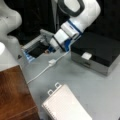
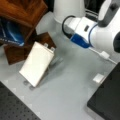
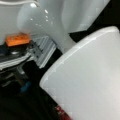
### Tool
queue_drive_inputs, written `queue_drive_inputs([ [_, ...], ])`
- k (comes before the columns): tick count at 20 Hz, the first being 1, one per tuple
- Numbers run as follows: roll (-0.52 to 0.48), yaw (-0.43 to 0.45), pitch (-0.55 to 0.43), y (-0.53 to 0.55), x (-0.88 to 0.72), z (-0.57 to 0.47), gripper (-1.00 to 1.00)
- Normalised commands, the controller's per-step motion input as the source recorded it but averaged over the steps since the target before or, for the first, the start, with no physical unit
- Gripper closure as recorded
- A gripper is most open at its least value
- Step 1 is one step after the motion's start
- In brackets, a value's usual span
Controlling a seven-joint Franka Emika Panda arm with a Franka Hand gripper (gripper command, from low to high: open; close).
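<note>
Beside the boxy grey tray [image 1: 33, 46], the tool [image 1: 47, 50] hovers.

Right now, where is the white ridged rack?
In both front views the white ridged rack lies on the grey table, beside the wooden block.

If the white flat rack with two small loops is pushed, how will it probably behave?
The white rack looks rigid and flat, so it would probably slide on the smooth grey table rather than roll. In a front view it seems propped up, so it might tip.
</note>
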Motion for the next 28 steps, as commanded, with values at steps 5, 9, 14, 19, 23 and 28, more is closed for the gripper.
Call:
queue_drive_inputs([
  [5, 0.477, -0.082, -0.601, -0.04, -0.80, -0.05, -1.00],
  [9, 0.480, -0.071, -0.662, -0.08, -0.70, -0.14, -1.00],
  [14, 0.501, -0.010, -0.603, -0.07, -0.59, -0.21, -1.00],
  [19, 0.451, 0.014, -0.460, 0.02, -0.43, -0.27, -1.00],
  [23, 0.381, -0.022, -0.313, 0.14, -0.25, -0.20, -1.00],
  [28, 0.331, 0.016, -0.164, 0.20, -0.13, -0.12, -1.00],
])
